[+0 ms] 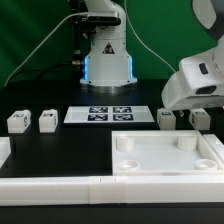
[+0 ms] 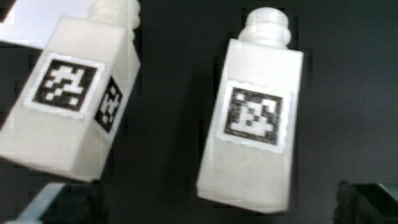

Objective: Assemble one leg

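Two legs, small white oblong blocks with marker tags, lie side by side in the wrist view: one to the side, the other between my fingers' lines. My gripper is open and above them, holding nothing; its dark fingertips show at the frame edge. In the exterior view my gripper hovers at the right over one leg and another that it partly hides. Two more legs stand at the exterior view's left.
The large white tray-like piece with round corner sockets lies in front of the right legs. Long white bars lie along the front edge. The marker board lies mid-table before the robot base.
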You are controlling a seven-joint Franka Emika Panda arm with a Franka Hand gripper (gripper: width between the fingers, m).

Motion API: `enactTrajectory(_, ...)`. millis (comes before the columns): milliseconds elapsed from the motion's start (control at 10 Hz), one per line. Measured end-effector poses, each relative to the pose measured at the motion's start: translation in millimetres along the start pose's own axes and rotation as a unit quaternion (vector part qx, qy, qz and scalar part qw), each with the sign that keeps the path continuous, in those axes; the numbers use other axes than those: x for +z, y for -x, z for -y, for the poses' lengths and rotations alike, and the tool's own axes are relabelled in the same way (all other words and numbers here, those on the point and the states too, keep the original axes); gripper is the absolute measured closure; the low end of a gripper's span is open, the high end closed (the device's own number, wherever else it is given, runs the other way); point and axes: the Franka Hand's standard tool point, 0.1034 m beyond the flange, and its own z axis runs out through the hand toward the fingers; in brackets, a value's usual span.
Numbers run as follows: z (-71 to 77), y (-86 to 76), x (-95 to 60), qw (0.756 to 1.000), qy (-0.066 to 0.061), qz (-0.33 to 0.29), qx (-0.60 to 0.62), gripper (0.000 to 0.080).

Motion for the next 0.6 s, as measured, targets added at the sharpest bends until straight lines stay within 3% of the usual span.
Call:
enactTrajectory(300, 8.0, 1.1, 20.1, 1.0, 0.004, 0.018, 0.008, 0.015)
enactTrajectory(600, 7.6, 2.2, 24.5, 0.999, 0.006, 0.036, 0.008, 0.015)
